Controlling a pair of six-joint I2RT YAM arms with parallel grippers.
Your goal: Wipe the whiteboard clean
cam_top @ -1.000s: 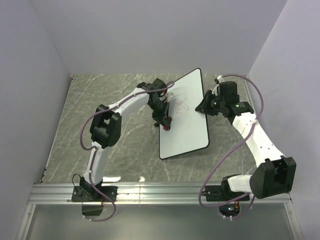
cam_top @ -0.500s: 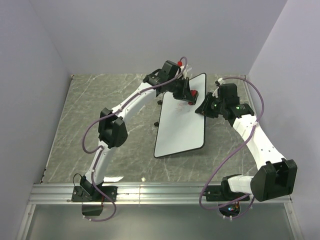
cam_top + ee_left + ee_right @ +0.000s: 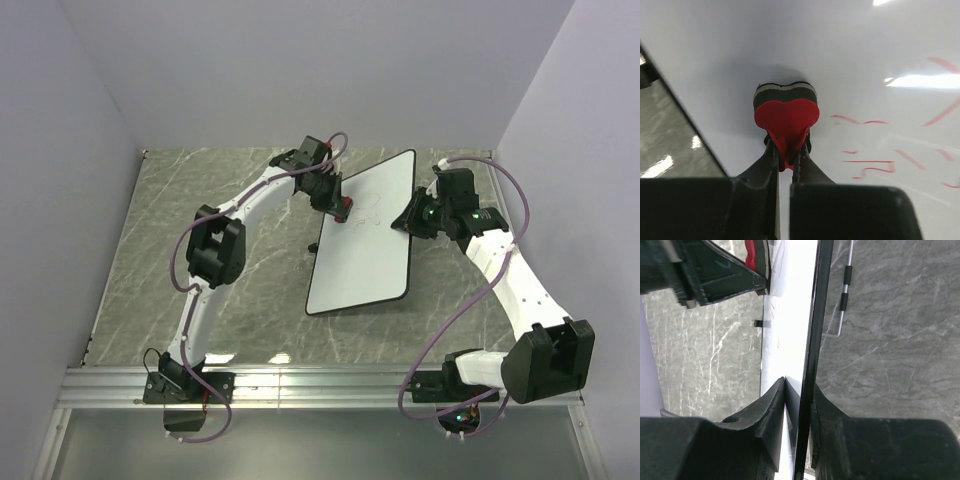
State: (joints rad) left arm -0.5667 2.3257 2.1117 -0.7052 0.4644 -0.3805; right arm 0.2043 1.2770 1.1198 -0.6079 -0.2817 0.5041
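Now: eraser on board, both grippers clamped

L gripper (image 3: pixel 788 150): fingers pinched tight on the red eraser (image 3: pixel 786 117) at its narrow waist. The eraser's dark felt face is pressed flat on the board (image 3: pixel 365 250).

R gripper (image 3: pixel 799 395): jaws nearly together, clamped on the board's black frame (image 3: pixel 812 330) at the right long edge, far half.

Poses: L arm runs from its near-left base, elbow up, forearm reaching far-right, wrist bent down onto the board. R arm runs from the near-right base up and left, wrist turned in toward the board edge.

Board lies slanted on the table (image 3: pixel 200 190), far corner pointing to the back wall. From the R wrist cam it's seen edge-on, w/ a wire stand (image 3: pixel 842 300) behind it.

Edges/room: eraser sits in the far half, near the left long edge; frame just left of it, table beyond. Red marks (image 3: pixel 870 165) lie right of the eraser, btw it and R gripper. Near half of the board shows plain white. One black foot (image 3: pixel 313 247) sticks out at the left edge.
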